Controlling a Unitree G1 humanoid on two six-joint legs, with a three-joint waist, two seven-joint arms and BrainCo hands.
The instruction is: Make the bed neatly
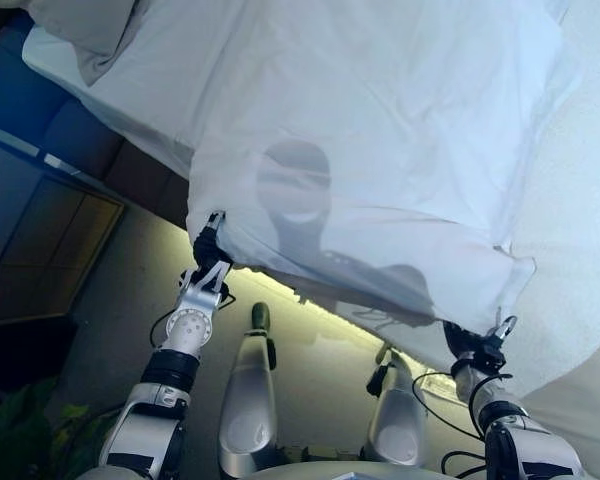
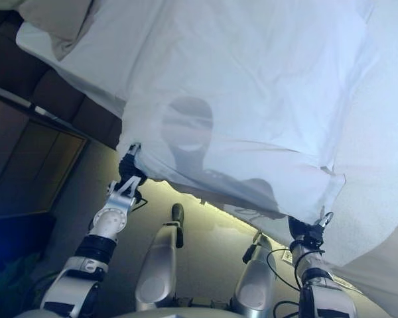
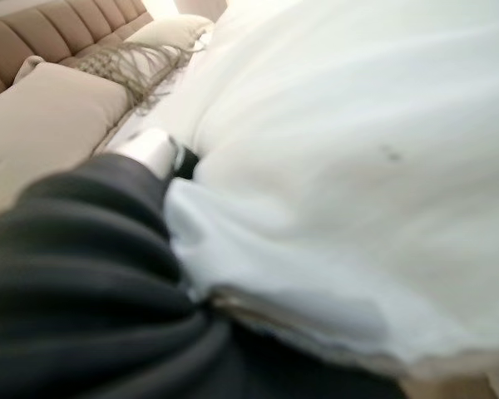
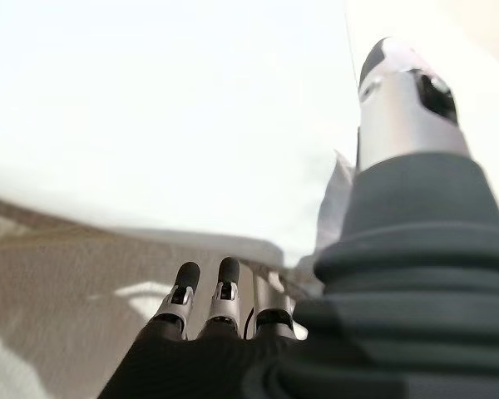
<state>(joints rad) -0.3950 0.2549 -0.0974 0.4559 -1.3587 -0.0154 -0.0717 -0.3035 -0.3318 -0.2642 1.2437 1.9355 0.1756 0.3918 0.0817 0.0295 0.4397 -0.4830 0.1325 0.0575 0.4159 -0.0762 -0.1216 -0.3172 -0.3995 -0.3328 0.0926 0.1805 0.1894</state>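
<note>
A white sheet (image 1: 380, 150) is held up and spread over the bed, its near edge hanging above the floor. My left hand (image 1: 208, 250) grips the sheet's near left corner; in the left wrist view the cloth (image 3: 333, 166) bunches over the hand, with only the thumb (image 3: 150, 150) and the dark cover showing. My right hand (image 1: 480, 345) is open at the near right corner. In the right wrist view its thumb (image 4: 407, 91) presses the sheet's edge (image 4: 333, 199) and its fingers (image 4: 201, 291) are straight below.
A beige pillow (image 1: 80, 25) lies at the head of the bed beside a tufted headboard (image 3: 33, 41). The white mattress (image 1: 580, 200) runs along the right. A wooden cabinet (image 1: 40, 250) stands at the left, with green leaves (image 1: 20, 420) below.
</note>
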